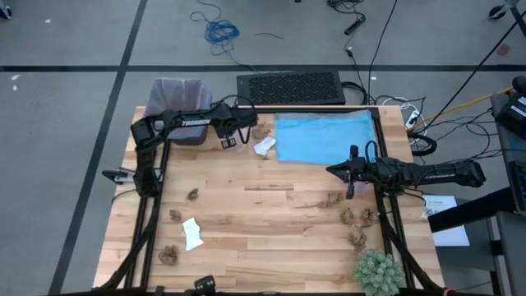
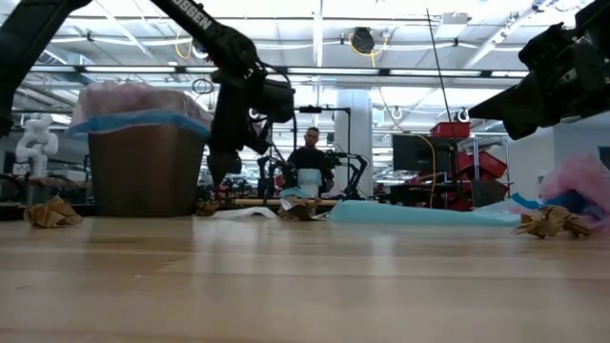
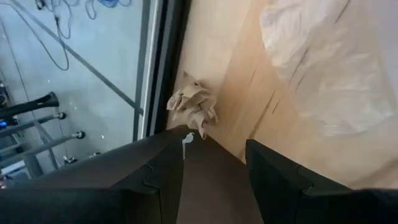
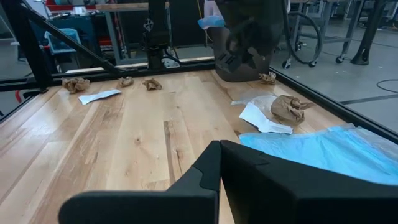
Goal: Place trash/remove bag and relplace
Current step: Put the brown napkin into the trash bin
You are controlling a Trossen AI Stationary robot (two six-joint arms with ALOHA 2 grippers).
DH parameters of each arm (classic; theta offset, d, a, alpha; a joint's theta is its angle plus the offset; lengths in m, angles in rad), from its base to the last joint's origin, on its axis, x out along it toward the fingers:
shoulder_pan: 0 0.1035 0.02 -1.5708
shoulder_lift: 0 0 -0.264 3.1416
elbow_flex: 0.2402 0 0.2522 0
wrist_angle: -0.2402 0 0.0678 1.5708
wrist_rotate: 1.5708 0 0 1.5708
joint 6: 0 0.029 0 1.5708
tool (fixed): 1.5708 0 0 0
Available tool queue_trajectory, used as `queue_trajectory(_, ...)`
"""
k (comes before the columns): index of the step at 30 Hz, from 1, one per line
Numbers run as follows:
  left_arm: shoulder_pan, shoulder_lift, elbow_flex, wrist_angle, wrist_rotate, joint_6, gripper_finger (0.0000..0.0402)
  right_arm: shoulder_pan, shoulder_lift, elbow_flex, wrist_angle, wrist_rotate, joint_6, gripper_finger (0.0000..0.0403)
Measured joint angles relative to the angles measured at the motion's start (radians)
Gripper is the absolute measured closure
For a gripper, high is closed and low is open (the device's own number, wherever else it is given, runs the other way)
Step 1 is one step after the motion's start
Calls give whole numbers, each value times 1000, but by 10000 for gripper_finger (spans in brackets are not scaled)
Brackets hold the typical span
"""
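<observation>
Where the wooden bench (image 1: pixel 271 238) meets its far left corner, the bin (image 1: pixel 177 111) stands lined with the bag (image 2: pixel 133 100), a thin, crinkly lavender-pink film bunched over the rim, with a blue band showing under it. Trash lies scattered: crumpled brown paper wads (image 1: pixel 357 238) cluster at the right near the green spiky plant (image 1: pixel 378 270), others sit at the left (image 1: pixel 168 255), and a white paper scrap (image 1: pixel 192 234) lies flat among them. Left end effector (image 1: pixel 231 131) hangs just beside the bin, fingers apart, empty, with one brown wad (image 3: pixel 193 107) at the bench edge just ahead. Right end effector (image 1: pixel 349 175) waits over the bench's right side, fingers together, beside the light blue plastic bag (image 1: pixel 325 137).
</observation>
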Motion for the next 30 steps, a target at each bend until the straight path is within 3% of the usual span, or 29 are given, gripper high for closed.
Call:
queue_trajectory(11,114,-1,-99,119,29,46,233,0,0,0,0,0,0,403)
queue_trajectory(25,134,-1,-128,221,40,134,233,0,0,0,0,0,0,403)
queue_trajectory(30,159,-1,-128,234,93,141,233,0,0,0,0,0,0,403)
